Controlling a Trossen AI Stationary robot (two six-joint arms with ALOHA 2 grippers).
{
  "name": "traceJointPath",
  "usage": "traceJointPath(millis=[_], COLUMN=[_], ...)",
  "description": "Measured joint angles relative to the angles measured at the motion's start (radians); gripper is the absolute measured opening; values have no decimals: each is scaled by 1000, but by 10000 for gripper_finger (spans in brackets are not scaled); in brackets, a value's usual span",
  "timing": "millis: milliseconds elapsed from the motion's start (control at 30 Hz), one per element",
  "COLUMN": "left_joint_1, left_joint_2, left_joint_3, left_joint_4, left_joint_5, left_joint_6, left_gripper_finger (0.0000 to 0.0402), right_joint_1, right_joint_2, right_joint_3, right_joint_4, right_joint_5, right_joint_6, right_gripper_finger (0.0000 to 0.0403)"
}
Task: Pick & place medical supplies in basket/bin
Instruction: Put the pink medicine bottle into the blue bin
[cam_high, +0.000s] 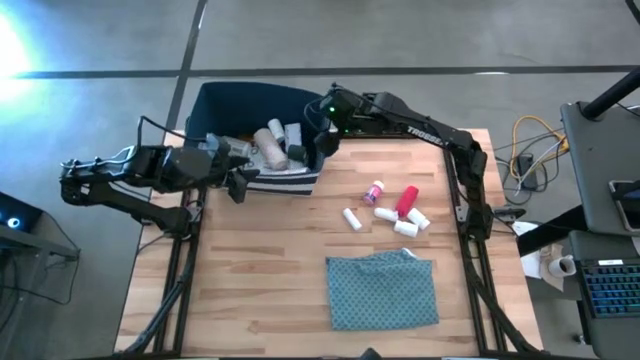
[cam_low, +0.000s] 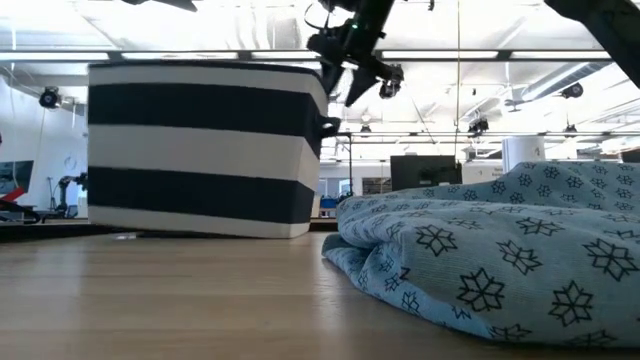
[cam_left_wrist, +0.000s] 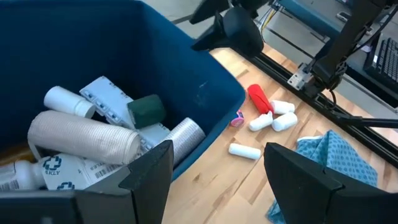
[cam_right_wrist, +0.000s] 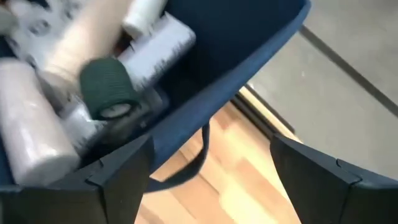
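The navy bin (cam_high: 213, 105) stands at the table's far left; in the low view its wall (cam_low: 200, 150) shows navy and white stripes. Inside lie a beige bandage roll (cam_left_wrist: 84, 137), white bottles (cam_left_wrist: 68, 101), packets and a dark green roll (cam_right_wrist: 106, 87). On the wood to its right lie a red tube (cam_high: 407, 201), a white-capped pink vial (cam_high: 373, 192) and several white pieces (cam_high: 351, 219). My right gripper (cam_right_wrist: 211, 168) hangs open above the bin's right rim (cam_high: 325, 135). My left gripper (cam_left_wrist: 217, 174) is open beside the bin's near left corner (cam_high: 243, 170).
A teal patterned cloth (cam_high: 383, 290) lies bunched on the near right part of the table, filling the low view's right side (cam_low: 500, 250). Bare wood lies between the cloth, the loose supplies and the bin. Cables and a laptop sit beyond the right edge.
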Motion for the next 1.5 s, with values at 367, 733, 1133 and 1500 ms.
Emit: traceJointPath(millis=[367, 733, 1133, 1500], left_joint_1=[0, 1, 2, 1], left_joint_2=[0, 0, 0, 0], left_joint_3=[0, 0, 0, 0], left_joint_4=[0, 0, 0, 20], left_joint_5=[-3, -28, -27, -26], left_joint_6=[0, 0, 0, 0], left_gripper_finger=[230, 230, 230, 230], right_joint_1=[35, 27, -18, 36], right_joint_2=[-72, -291, -455, -450], right_joint_3=[-161, -307, -750, -951], right_joint_4=[56, 130, 63, 102], right_joint_5=[53, 194, 85, -4], right_joint_6=[33, 99, 271, 140], right_gripper_finger=[305, 308, 302, 301])
